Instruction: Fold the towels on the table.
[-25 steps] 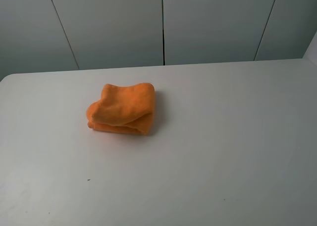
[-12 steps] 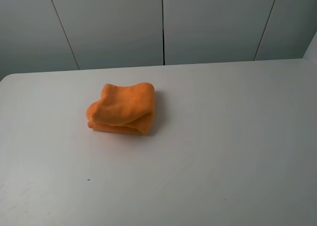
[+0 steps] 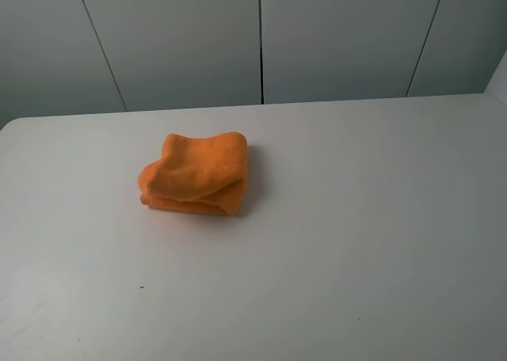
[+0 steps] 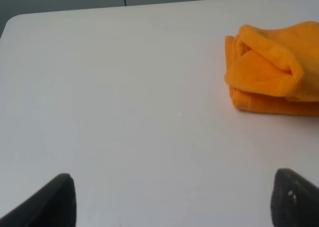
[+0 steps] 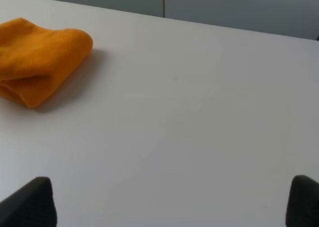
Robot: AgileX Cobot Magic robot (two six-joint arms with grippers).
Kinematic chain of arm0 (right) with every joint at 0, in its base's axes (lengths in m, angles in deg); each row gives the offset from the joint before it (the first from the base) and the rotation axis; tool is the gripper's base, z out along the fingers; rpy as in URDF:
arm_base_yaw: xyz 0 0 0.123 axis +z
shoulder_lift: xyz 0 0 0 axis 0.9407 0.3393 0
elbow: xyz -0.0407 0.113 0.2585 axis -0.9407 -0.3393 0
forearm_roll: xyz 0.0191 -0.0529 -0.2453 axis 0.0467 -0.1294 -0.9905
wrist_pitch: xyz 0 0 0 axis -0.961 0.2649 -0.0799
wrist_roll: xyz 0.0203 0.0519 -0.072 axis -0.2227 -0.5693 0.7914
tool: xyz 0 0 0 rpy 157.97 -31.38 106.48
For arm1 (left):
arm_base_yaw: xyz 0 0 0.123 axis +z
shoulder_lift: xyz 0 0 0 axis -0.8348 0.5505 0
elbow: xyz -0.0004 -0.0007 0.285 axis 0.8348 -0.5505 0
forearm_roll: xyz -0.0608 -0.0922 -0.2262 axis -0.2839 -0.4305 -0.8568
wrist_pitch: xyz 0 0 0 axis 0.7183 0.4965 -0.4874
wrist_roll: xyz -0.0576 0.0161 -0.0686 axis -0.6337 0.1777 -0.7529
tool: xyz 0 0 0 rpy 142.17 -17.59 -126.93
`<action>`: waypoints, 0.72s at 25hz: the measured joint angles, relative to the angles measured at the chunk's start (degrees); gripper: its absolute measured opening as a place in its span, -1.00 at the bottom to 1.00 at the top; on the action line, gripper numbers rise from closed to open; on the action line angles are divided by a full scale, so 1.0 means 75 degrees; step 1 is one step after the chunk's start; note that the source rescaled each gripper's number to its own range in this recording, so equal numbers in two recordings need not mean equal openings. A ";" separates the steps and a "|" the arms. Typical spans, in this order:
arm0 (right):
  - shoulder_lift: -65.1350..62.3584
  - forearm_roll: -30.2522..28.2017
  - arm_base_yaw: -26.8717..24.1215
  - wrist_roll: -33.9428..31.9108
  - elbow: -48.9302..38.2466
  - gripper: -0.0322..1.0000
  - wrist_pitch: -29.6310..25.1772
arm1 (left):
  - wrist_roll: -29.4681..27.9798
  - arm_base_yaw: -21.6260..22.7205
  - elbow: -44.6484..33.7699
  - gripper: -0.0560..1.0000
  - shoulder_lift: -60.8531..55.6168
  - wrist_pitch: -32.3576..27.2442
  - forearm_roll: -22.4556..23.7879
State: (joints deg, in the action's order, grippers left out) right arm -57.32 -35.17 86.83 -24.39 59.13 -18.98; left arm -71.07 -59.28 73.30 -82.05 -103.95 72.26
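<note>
The orange towel [image 3: 196, 173] lies folded into a small thick bundle on the white table [image 3: 341, 218], left of centre. It also shows in the left wrist view [image 4: 274, 77] and in the right wrist view [image 5: 37, 57]. No arm shows in the exterior high view. My left gripper [image 4: 174, 202] is open and empty, well back from the towel; only its two dark fingertips [image 4: 55, 202] show. My right gripper [image 5: 169, 204] is open and empty, also well away from the towel, with its fingertips [image 5: 30, 202] at the frame edge. The towel's label is hidden.
Grey wall panels [image 3: 261, 40] stand behind the table's far edge. A small dark speck [image 3: 142, 287] lies on the table near the front left. The table's rounded far-left corner [image 4: 12, 20] shows in the left wrist view.
</note>
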 joint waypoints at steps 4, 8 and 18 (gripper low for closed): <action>0.0000 0.0000 -0.0829 -0.0013 0.0000 1.00 0.0000 | 0.0016 0.0375 0.0000 1.00 0.0000 0.0000 -0.0017; 0.0000 0.0000 -0.1367 -0.0013 0.0000 1.00 0.0000 | 0.0016 0.0493 0.0000 1.00 0.0000 0.0000 -0.0017; 0.0000 0.0000 -0.1413 -0.0029 0.0000 1.00 0.0000 | 0.0016 0.0493 0.0000 1.00 0.0000 0.0000 -0.0017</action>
State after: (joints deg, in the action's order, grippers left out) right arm -57.32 -35.17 76.23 -24.61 59.13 -18.98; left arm -70.95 -55.58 73.30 -82.05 -103.95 72.14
